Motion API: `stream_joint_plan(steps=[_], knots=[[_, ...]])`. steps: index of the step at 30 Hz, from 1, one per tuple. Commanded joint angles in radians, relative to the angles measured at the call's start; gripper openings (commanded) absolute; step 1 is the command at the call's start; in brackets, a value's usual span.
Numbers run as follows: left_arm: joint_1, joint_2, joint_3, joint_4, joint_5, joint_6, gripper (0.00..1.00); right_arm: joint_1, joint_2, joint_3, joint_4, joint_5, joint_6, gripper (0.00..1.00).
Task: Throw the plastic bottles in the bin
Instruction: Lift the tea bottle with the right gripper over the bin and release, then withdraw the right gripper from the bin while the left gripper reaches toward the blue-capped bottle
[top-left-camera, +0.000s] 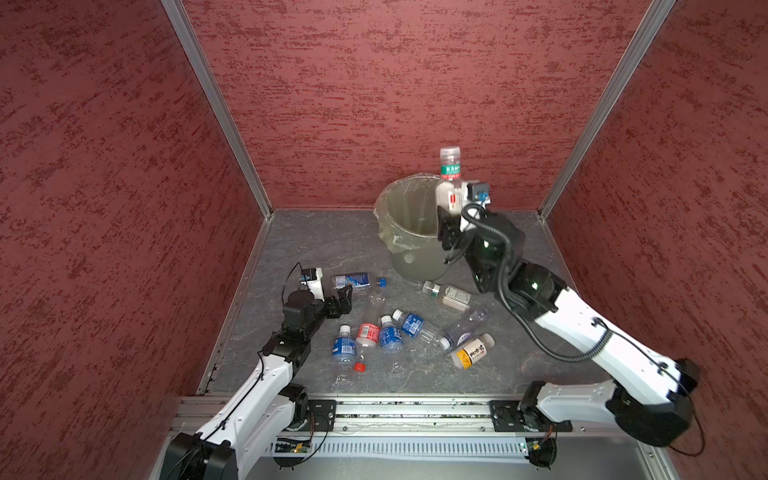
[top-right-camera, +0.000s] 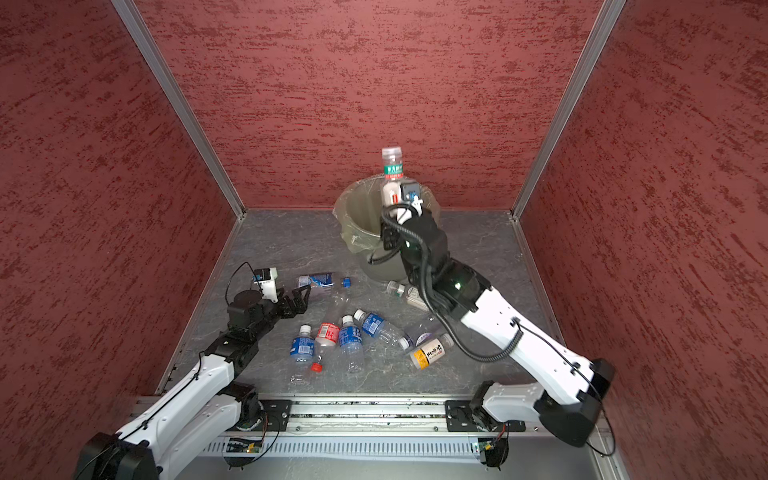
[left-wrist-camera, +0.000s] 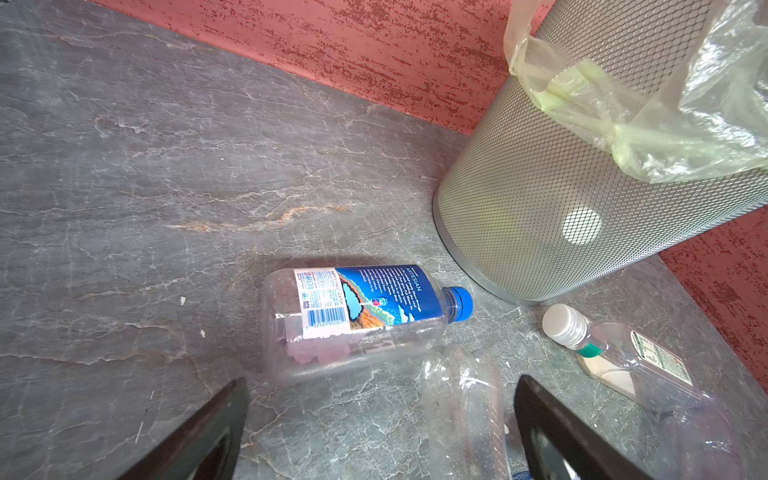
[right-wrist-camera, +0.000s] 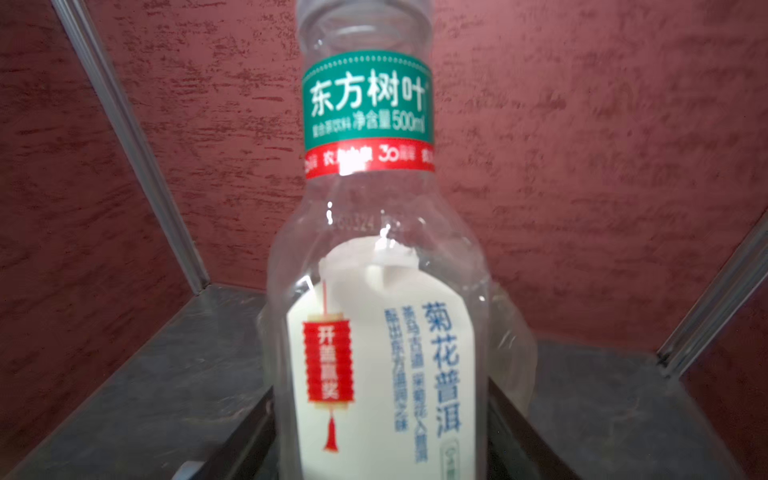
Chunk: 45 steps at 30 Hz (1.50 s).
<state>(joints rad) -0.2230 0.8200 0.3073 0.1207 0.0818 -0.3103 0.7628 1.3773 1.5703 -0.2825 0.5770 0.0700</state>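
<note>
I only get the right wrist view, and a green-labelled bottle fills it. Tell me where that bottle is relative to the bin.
Observer: The green-labelled bottle stands upright at the right hand, high above the rim of the bin. I cannot tell whether it is squarely over the mouth.
Operator: Now report the left hand.
Observer: The left hand is open and low over the table. It is beside a lying blue-capped bottle, on the near left of the bin.
</note>
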Motion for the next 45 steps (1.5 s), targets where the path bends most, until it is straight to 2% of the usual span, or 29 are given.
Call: stream_joint_plan(steps=[1, 4, 7, 16, 26, 41, 45], knots=[[0.01, -0.016, 0.004, -0.002, 0.016, -0.004, 0.99, -0.099, 0.18, 0.197, -0.091, -0.146, -0.005, 0.84], [0.011, -0.025, 0.002, -0.01, 0.019, -0.007, 0.99, -0.135, 0.277, 0.289, -0.133, -0.155, -0.008, 0.94], [0.013, -0.031, 0.001, -0.012, 0.018, -0.008, 0.99, -0.158, 0.269, 0.264, -0.107, -0.15, -0.009, 0.97], [0.013, -0.026, 0.003, -0.007, 0.009, -0.018, 0.99, -0.175, 0.139, 0.18, -0.101, -0.183, 0.013, 0.97], [0.004, -0.023, 0.015, -0.015, 0.019, -0.057, 1.0, -0.175, 0.016, 0.05, -0.091, -0.166, 0.014, 0.96], [-0.027, -0.039, 0.022, -0.039, 0.009, -0.01, 0.99, -0.176, -0.151, -0.169, -0.077, -0.201, 0.083, 0.96], [-0.05, -0.033, 0.061, -0.087, -0.046, -0.002, 1.0, -0.176, -0.209, -0.254, -0.069, -0.194, 0.098, 0.96]])
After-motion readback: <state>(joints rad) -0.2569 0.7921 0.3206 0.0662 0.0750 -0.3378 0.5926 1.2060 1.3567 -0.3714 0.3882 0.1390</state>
